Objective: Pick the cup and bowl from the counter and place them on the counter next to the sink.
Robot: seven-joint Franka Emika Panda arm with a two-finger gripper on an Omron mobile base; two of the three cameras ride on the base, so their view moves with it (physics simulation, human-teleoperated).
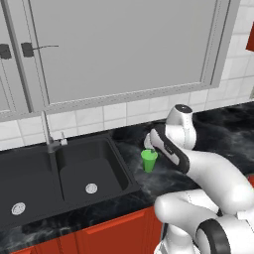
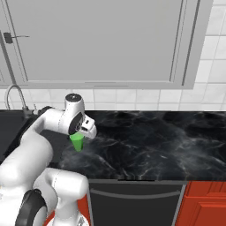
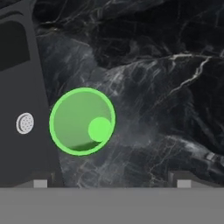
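Note:
The green cup (image 1: 149,160) stands upright on the black marble counter (image 1: 223,129), just right of the sink (image 1: 74,173). My gripper (image 1: 149,145) hangs straight over it, open and holding nothing. The right base view has the cup (image 2: 77,141) under the gripper (image 2: 80,132) on the counter (image 2: 154,141). Looking down from the hand, I see into the cup (image 3: 82,121), which sits below the open gripper (image 3: 112,183), nearer the left fingertip (image 3: 40,183). The sink (image 3: 17,87) with its drain lies along the left edge. The bowl is out of view.
A silver faucet (image 1: 47,129) rises behind the sink, with grey wall cabinets (image 1: 124,49) overhead. Red cabinet fronts (image 1: 114,233) run below the counter edge, and a dark appliance front (image 2: 137,203) sits under the counter to the right. The counter stretches right of the cup.

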